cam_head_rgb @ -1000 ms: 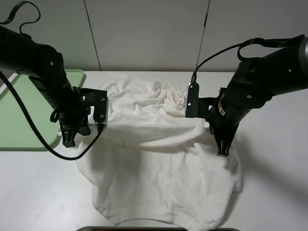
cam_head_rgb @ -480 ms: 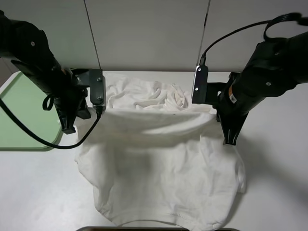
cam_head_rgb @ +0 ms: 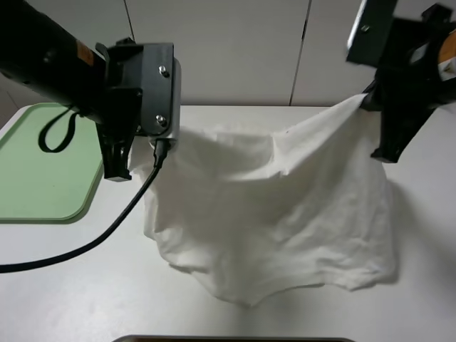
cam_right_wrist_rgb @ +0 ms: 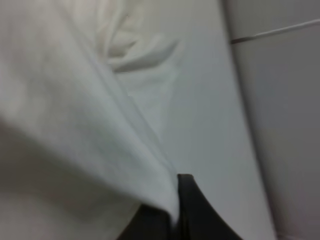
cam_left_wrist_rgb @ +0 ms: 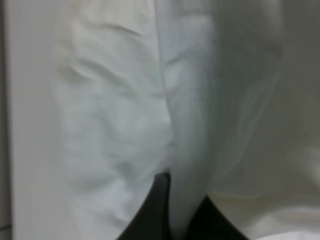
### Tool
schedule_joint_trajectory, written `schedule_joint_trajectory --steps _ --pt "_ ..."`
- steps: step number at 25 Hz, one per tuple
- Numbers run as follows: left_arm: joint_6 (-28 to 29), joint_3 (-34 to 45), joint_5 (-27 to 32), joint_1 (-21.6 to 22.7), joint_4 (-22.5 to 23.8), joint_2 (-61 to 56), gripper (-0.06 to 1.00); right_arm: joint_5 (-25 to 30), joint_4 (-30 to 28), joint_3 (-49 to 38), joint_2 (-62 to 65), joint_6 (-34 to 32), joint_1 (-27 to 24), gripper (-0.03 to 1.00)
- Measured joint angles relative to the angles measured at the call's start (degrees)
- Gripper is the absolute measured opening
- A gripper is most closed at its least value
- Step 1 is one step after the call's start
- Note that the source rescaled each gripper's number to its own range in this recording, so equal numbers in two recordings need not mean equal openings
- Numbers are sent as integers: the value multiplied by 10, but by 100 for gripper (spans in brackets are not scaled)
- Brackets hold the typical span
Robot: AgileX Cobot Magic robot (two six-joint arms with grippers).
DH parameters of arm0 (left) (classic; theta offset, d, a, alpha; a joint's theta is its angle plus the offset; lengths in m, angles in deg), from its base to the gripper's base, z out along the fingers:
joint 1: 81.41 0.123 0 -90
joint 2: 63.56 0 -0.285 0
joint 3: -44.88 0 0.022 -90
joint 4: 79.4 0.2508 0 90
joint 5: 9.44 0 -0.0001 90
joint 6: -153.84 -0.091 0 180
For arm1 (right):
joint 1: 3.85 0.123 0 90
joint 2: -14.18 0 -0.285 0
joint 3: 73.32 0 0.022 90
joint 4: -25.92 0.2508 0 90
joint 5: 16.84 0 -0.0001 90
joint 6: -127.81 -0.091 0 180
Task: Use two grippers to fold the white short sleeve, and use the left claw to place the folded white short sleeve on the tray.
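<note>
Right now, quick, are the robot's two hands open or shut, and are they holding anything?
Left gripper: shut, holding the white short sleeve.
Right gripper: shut, holding the white short sleeve too.

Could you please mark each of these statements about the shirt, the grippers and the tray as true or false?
1. Both grippers are shut on the shirt. True: the left gripper and the right gripper each pinch a fold of the shirt.
2. The shirt lies flat on the table. False: its upper edge is held up between the two grippers, and only its lower part rests on the table.
3. The green tray sits to the left of the shirt. True: the tray is at the table's left side.
4. The shirt is on the tray. False: it hangs over the table beside the tray.
</note>
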Motion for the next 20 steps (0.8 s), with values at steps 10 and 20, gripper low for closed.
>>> schedule_joint_trajectory --steps 10,20 --pt "20 0 -12 -29 1 -229 0 56 -54 0 253 22 0 0" --pt "29 -112 23 -34 4 -359 0 117 -41 192 298 127 5 0"
